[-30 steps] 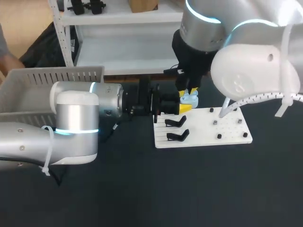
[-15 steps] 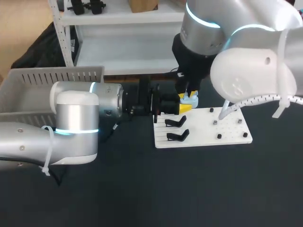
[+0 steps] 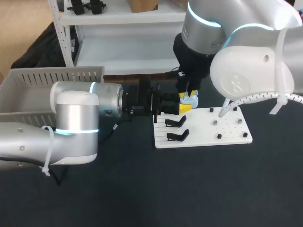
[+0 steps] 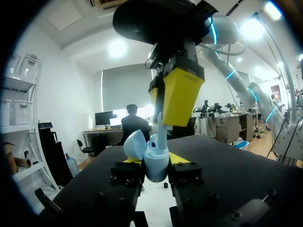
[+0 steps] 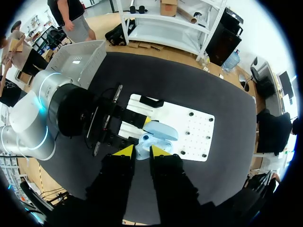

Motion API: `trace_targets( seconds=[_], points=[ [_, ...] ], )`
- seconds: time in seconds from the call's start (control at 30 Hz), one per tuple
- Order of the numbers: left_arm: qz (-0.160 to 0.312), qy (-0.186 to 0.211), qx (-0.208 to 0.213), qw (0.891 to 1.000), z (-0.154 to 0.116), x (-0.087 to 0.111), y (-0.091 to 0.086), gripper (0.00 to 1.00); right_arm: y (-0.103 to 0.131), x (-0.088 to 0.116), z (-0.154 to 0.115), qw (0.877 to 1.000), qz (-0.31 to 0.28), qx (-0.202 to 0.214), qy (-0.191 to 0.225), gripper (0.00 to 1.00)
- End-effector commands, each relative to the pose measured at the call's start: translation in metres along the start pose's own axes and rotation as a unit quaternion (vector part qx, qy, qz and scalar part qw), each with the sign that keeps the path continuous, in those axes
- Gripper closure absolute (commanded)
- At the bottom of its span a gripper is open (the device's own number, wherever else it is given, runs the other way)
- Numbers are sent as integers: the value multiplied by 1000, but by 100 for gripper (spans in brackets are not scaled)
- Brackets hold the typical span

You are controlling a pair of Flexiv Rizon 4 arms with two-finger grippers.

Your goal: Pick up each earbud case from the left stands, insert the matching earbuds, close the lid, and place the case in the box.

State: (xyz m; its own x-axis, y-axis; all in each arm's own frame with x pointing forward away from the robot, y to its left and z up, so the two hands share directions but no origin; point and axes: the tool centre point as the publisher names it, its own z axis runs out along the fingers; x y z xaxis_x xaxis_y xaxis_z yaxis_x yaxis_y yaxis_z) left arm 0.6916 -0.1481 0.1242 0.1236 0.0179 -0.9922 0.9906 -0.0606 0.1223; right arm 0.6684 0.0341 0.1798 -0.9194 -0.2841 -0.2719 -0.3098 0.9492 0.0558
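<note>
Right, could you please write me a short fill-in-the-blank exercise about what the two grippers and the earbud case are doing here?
The left gripper is shut on the light blue earbud case, whose lid is ___. The right gripper hangs directly ___ the case. The black stands sit on a ___ board.
Missing words: open; above; white.

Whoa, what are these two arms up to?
The left gripper holds a pale blue earbud case, lid open, above the white board. The right gripper sits directly over the open case, apparently fitting an earbud, though I can't make one out clearly. Two black stands on the board hold no case, and the grey box is at the left.
</note>
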Motion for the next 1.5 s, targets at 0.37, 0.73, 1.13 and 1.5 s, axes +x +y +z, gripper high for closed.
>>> trace_targets(
  seconds=[0.37,0.73,1.13,1.5],
  points=[
    [1,-2,0,1000,0,1,0,100,-4,-2,6,1000,3,-1,5,100],
    [1,-2,0,1000,0,1,0,100,-5,-4,8,1000,4,0,4,100],
    [1,-2,0,1000,0,1,0,100,-5,-5,10,1000,3,0,4,100],
    [1,-2,0,1000,0,1,0,100,-4,-8,13,1000,-1,1,7,100]
  ],
)
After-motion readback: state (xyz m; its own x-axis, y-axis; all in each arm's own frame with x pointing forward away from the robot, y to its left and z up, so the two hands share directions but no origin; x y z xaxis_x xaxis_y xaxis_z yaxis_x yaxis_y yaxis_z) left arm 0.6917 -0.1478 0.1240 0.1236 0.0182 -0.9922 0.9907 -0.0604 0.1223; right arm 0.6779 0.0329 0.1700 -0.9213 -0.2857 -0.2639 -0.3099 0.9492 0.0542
